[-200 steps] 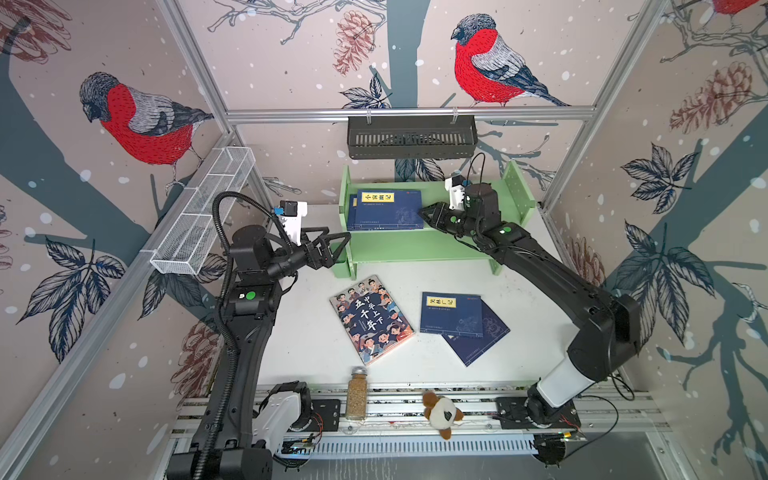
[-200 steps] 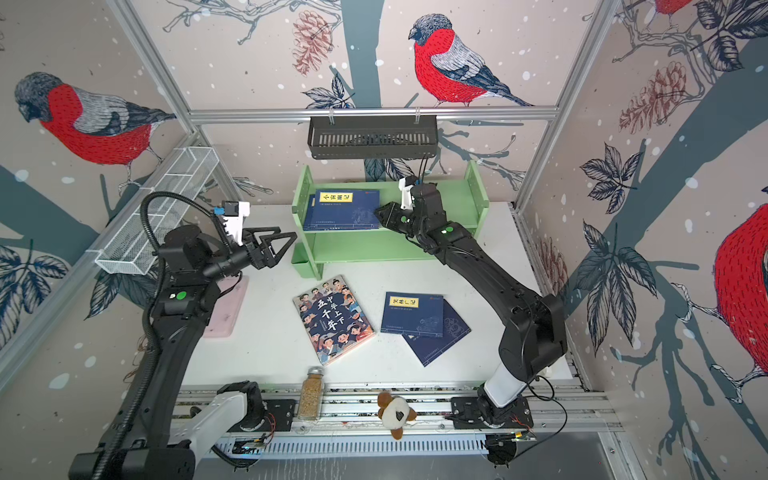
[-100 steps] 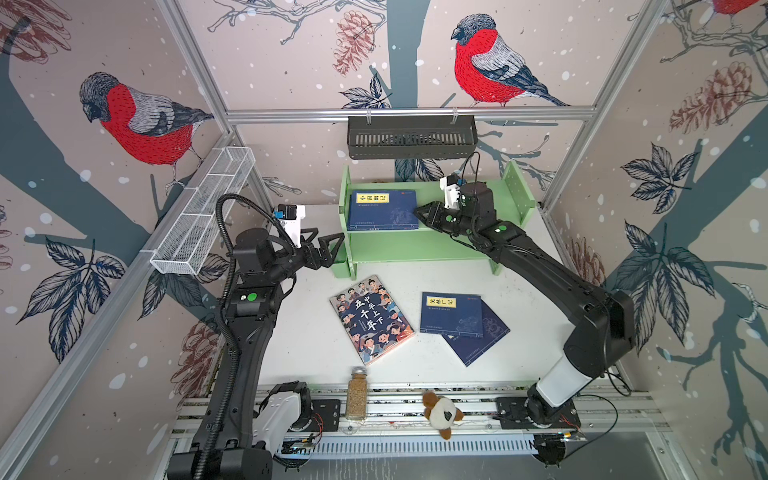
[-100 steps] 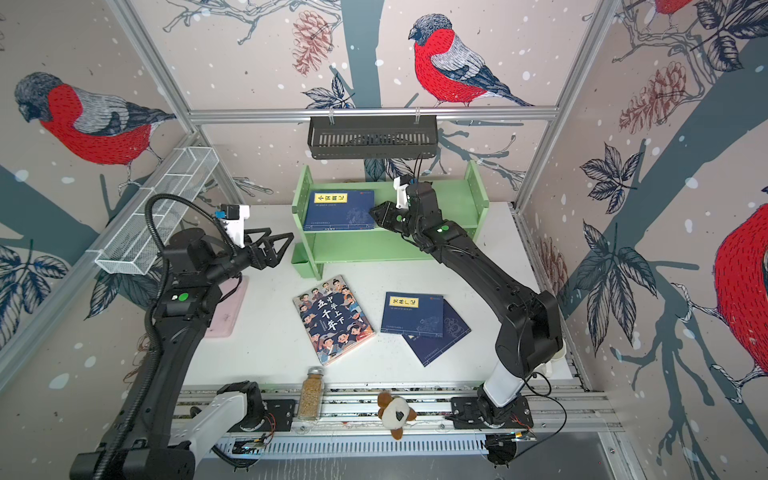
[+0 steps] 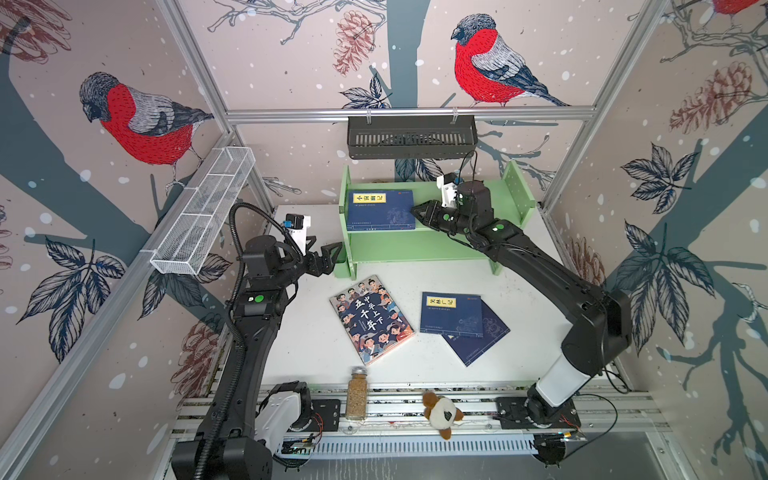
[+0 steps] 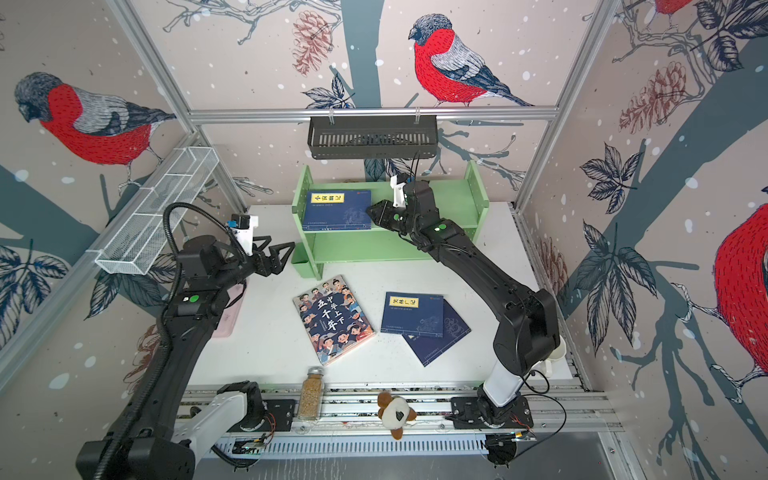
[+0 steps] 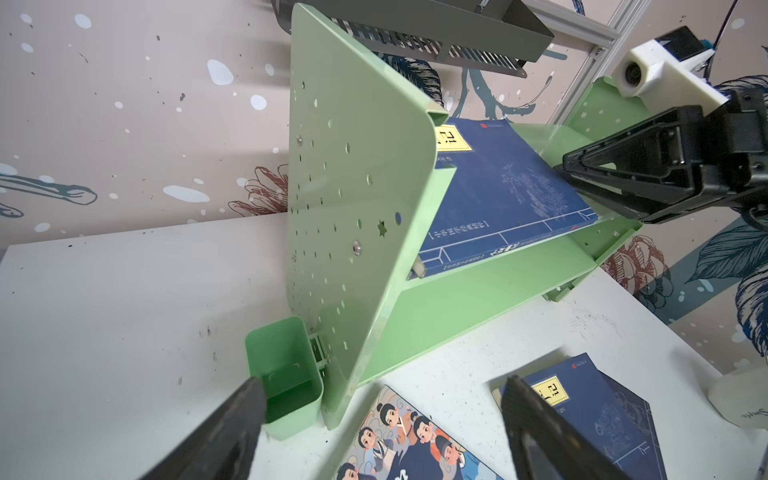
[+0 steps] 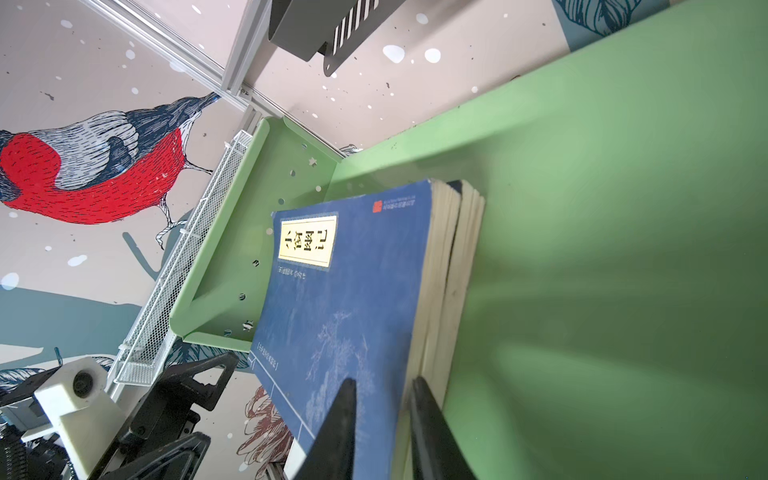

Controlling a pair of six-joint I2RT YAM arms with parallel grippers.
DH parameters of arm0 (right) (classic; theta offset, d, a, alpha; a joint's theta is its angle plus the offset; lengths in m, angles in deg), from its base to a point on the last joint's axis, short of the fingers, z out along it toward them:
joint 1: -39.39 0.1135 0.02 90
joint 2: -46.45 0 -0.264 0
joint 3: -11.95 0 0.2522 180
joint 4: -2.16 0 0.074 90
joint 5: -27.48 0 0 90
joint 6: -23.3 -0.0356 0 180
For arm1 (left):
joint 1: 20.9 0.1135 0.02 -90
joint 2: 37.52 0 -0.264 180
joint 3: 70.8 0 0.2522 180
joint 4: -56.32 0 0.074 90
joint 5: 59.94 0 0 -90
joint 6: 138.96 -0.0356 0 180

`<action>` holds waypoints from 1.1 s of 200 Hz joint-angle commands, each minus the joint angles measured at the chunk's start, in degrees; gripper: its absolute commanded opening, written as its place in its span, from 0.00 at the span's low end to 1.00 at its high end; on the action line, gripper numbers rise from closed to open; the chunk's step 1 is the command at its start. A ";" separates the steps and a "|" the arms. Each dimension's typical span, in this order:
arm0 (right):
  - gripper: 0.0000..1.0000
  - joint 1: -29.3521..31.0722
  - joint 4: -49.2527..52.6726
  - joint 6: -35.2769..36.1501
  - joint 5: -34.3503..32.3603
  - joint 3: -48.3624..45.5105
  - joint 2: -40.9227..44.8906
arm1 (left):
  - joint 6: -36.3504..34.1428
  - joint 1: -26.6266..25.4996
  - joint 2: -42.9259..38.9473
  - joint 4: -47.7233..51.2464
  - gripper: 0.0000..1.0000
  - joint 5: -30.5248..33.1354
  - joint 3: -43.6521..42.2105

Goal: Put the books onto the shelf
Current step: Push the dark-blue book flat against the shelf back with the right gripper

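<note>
Two navy books sit stacked on the shelf top board with right gripper pinched on their edge, left gripper gaping empty beside the side panel, so next I'd release, back out and fetch the cartoon book off the table.

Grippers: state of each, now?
Left gripper: open, empty, beside the shelf.
Right gripper: closed on the edge of the top navy book on the shelf.
</note>
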 commanded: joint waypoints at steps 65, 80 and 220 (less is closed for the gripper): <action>0.31 0.14 1.47 2.78 -3.54 1.29 0.78 | -1.12 -1.95 3.38 -11.59 0.89 -0.09 -1.17; 0.28 0.17 2.30 4.29 -4.52 0.68 2.20 | -1.57 -2.77 4.01 -12.93 0.89 0.74 -1.36; 0.29 3.03 0.39 12.05 -5.94 -13.33 14.20 | -1.08 -6.15 8.41 -19.21 0.75 5.82 -2.03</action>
